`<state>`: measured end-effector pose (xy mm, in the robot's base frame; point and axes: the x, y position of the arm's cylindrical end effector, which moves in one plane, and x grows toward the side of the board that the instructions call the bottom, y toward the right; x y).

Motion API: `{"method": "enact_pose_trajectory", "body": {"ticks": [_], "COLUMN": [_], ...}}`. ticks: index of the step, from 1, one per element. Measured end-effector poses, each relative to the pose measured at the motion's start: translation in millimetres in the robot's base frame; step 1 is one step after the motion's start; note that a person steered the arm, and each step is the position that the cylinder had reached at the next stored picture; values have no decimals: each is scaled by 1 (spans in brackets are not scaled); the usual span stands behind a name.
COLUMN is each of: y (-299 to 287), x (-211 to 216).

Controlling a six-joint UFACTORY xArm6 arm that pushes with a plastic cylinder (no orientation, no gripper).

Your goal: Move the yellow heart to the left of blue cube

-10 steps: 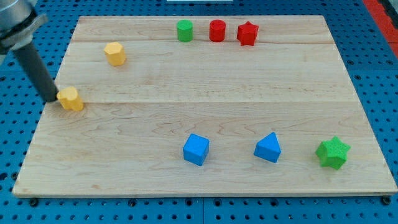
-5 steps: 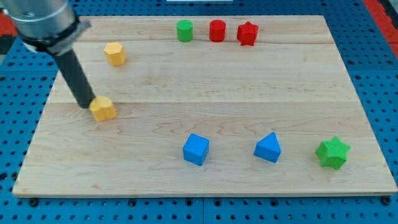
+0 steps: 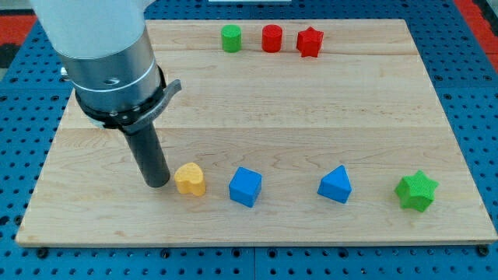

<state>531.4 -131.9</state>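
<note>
Lightness suits the small, rigid yellow heart (image 3: 190, 179), not quite touched at its left flank by my tip (image 3: 158, 183), just left of the blue cube (image 3: 245, 187); no claw shows, so its state cannot be told.

My tip (image 3: 158, 183) rests low, rod nearly upright

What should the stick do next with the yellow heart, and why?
Probably just stop, or at most one tiny nudge toward the view's right. The yellow heart already sits just left of the blue cube, with a small gap, and my tip is right at the heart's left side.
</note>
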Motion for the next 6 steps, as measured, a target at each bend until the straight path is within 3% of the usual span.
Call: {"method": "enact_pose_trajectory", "body": {"ticks": [1, 3, 6], "y": [8, 78, 91], "x": [-29, -29, -20]}}
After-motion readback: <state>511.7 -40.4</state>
